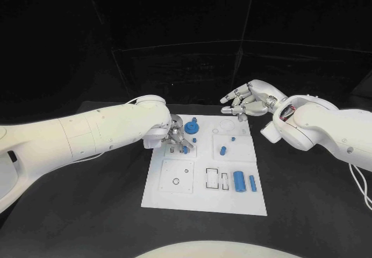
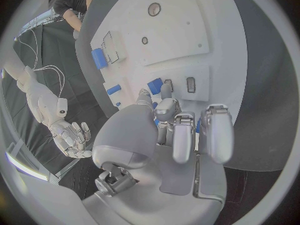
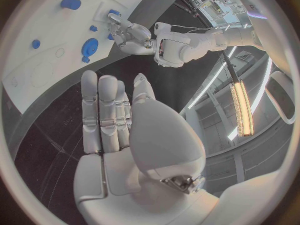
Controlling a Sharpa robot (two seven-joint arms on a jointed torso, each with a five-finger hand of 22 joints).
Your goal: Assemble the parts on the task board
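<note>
Head view: left hand (image 1: 172, 138) perhaps pinching a part, right hand (image 1: 247, 102) raised, fingers apart.

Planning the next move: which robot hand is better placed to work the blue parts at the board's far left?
Left. The left robot hand is over the board beside the blue parts; the right robot hand hovers open beyond its far edge.

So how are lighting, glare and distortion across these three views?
Head view: dark surroundings, the task board evenly lit and sharp. Left wrist view: fisheye bends the board's edges, left robot hand looms large. Right wrist view: a ceiling light strip glares beside the right robot hand.
</note>
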